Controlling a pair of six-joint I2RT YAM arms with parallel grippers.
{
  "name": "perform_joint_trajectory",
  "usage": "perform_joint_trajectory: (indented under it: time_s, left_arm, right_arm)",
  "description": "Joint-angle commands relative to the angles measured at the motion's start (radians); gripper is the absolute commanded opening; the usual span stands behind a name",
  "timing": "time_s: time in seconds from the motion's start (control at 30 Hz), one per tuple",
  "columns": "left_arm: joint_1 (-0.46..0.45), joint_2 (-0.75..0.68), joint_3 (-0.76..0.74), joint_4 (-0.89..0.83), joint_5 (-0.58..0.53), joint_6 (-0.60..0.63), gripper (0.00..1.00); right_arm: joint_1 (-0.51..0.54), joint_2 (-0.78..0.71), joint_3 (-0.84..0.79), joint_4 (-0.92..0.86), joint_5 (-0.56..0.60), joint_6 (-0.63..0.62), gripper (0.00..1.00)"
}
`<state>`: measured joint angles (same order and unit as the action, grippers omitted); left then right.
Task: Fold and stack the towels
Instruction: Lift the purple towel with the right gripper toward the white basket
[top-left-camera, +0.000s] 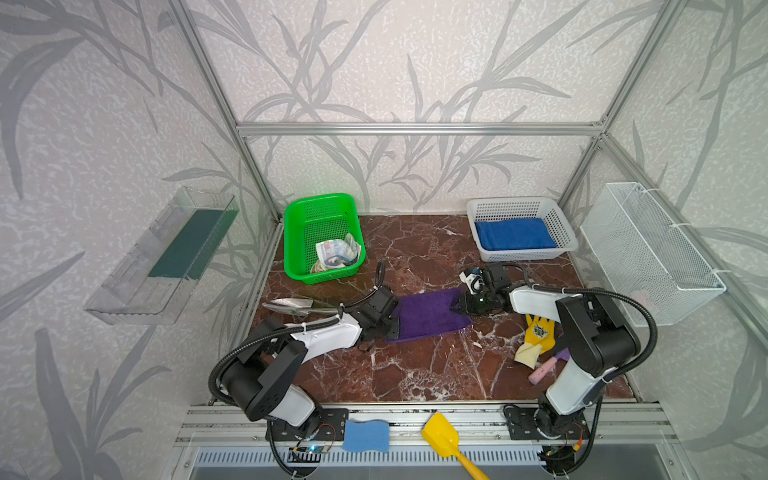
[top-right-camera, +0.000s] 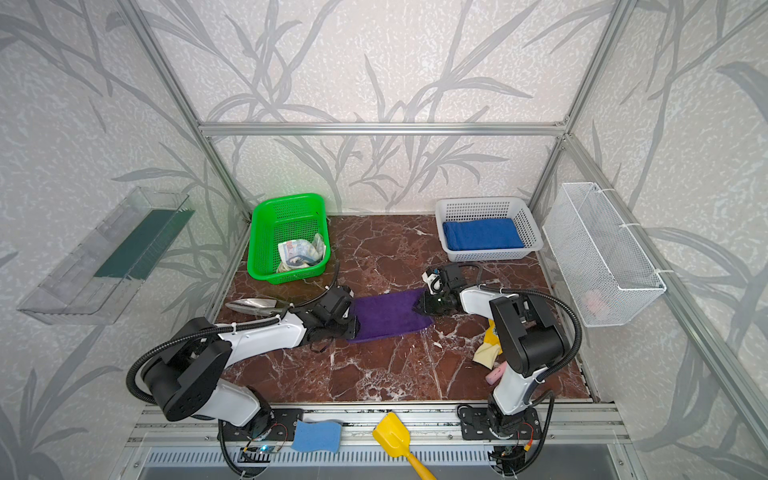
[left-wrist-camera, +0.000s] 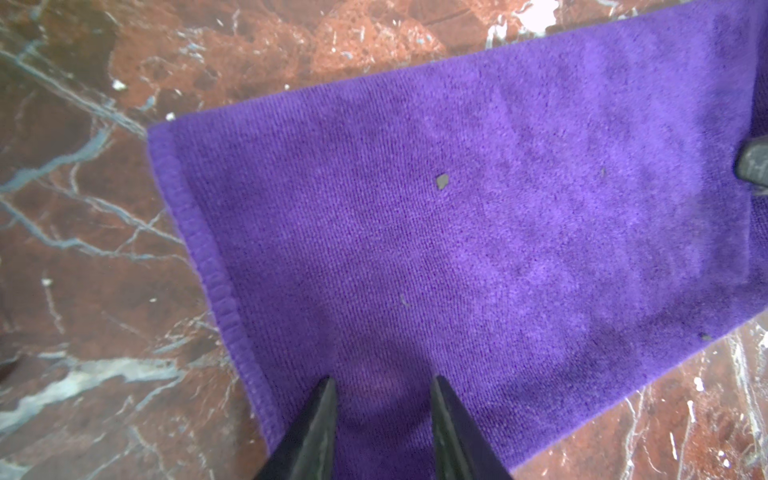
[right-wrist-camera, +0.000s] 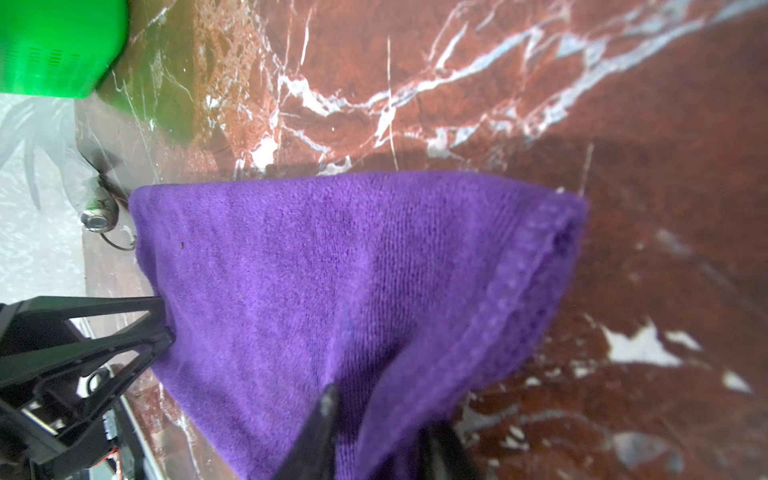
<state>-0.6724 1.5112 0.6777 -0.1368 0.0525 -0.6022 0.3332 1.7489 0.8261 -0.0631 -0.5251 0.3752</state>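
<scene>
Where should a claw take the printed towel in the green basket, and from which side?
Pinch a raised fold at the top of the printed towel, coming straight down from above. It lies crumpled in the near right corner of the green basket; the walls hem it in, so a side approach would likely hit plastic.

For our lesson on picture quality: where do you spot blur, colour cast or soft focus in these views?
Right wrist view: green basket blurred, tinting the table green; left wrist view: purple towel crisp in weave, soft at its far end.
</scene>
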Motion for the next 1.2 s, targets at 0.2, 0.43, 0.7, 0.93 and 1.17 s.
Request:
perform_joint_trajectory:
  time_s: [0.2, 0.43, 0.7, 0.93, 1.17]
  left_arm:
    - [0.000, 0.058, -0.049, -0.051, -0.004, -0.004, 0.41]
    - [0.000, -0.013, -0.043, 0.014, 0.012, 0.028, 0.52]
    - [0.000, -0.139, -0.003, 0.022, -0.015, 0.115, 0.56]
    - [0.000, -0.211, -0.048, 0.028, -0.073, 0.117, 0.56]
    - [0.000, -0.238, -0.068, 0.006, -0.092, 0.106, 0.56]
  right_arm:
    - [0.015, 0.077, -0.014, -0.099, 0.077, -0.010, 0.00]
    - [0.024, 0.039, 0.093, -0.190, 0.169, -0.090, 0.00]
    - [0.024, 0.082, 0.370, -0.388, 0.284, -0.215, 0.00]
    - [0.022, 0.212, 0.659, -0.537, 0.380, -0.329, 0.00]
    - [-0.001, 0.385, 0.964, -0.678, 0.482, -0.400, 0.00]
